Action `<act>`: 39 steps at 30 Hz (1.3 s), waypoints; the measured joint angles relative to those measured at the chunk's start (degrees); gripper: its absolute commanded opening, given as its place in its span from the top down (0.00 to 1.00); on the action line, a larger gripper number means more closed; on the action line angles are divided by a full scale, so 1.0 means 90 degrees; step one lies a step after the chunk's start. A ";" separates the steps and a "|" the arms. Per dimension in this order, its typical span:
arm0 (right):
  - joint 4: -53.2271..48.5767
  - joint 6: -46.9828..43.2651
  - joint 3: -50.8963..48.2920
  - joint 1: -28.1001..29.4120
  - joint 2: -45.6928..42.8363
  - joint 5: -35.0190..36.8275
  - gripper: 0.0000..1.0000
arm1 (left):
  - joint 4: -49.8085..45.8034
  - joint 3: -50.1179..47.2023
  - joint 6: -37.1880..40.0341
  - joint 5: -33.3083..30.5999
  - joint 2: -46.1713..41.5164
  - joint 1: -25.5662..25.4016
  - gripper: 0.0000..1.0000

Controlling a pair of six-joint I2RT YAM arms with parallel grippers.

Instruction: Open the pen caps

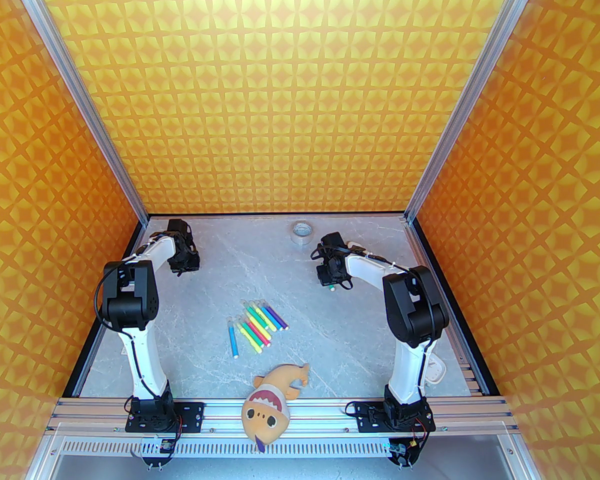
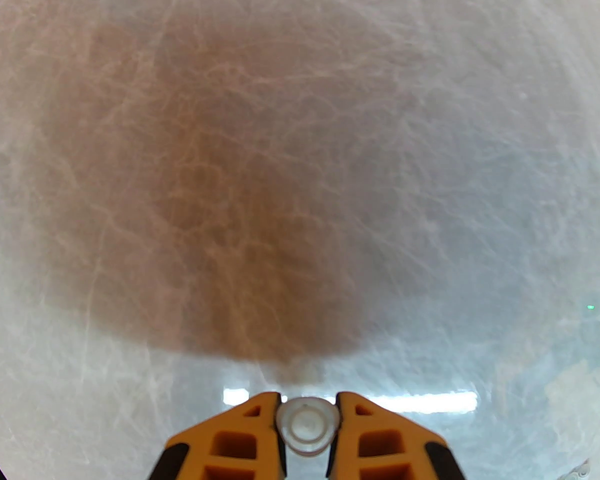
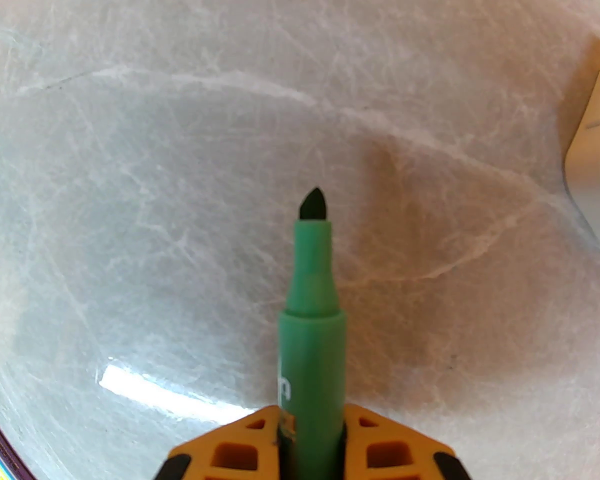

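My left gripper (image 2: 307,420) is shut on a small whitish pen cap (image 2: 307,425), seen end-on between the orange fingers above the marble table. It hangs at the back left of the table (image 1: 181,263). My right gripper (image 3: 312,438) is shut on a green marker (image 3: 312,338) whose dark tip is bare and points away over the table. This gripper hovers at the back right (image 1: 332,283). Several coloured markers (image 1: 256,325) lie side by side mid-table, between the two arms; their pale ends are too small to make out.
A plush shark toy (image 1: 272,403) lies over the near rail. A tape roll (image 1: 301,232) sits at the back wall. A white object (image 1: 437,370) rests near the right arm's base, and a pale block (image 3: 597,158) shows in the right wrist view.
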 measured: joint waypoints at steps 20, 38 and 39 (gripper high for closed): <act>-0.0301 0.0029 0.0291 -0.0029 0.0231 -0.0022 0.81 | -0.0036 0.0206 0.0102 0.0000 0.0189 0.0017 0.78; -0.0313 0.0066 0.0291 -0.0029 0.0231 -0.0022 0.71 | 0.0151 -0.0236 0.0160 0.0049 -0.0126 0.0024 0.55; -0.0313 0.0066 0.0291 -0.0029 0.0231 -0.0022 0.71 | 0.0155 -0.0279 0.0158 0.0068 -0.0206 0.0024 0.55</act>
